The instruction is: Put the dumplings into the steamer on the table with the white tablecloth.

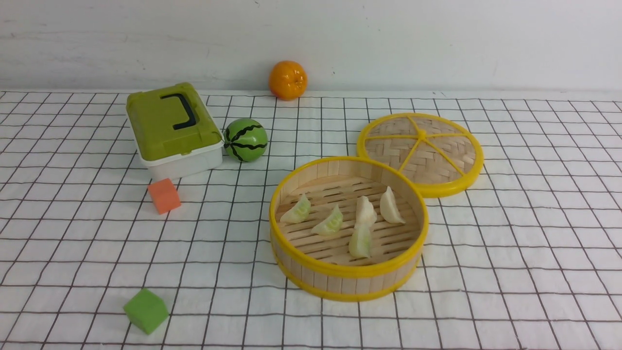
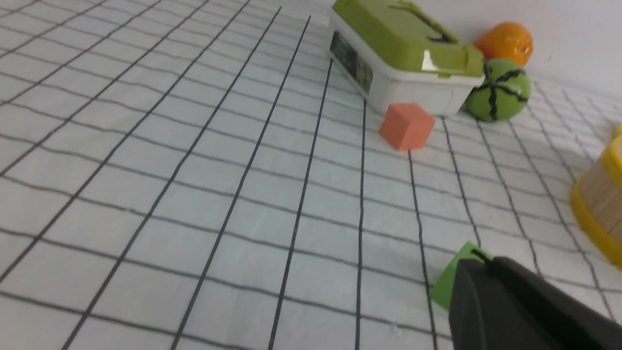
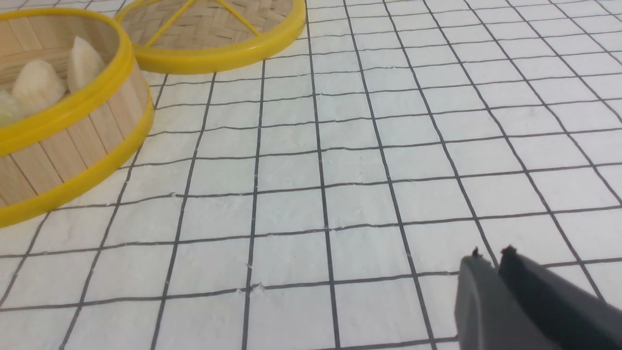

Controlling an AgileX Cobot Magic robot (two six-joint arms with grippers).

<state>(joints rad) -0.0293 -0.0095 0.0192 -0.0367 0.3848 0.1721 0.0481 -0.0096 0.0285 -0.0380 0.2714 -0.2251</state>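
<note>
No text, label, brand, number or sign can be read in any of the three views.
</note>
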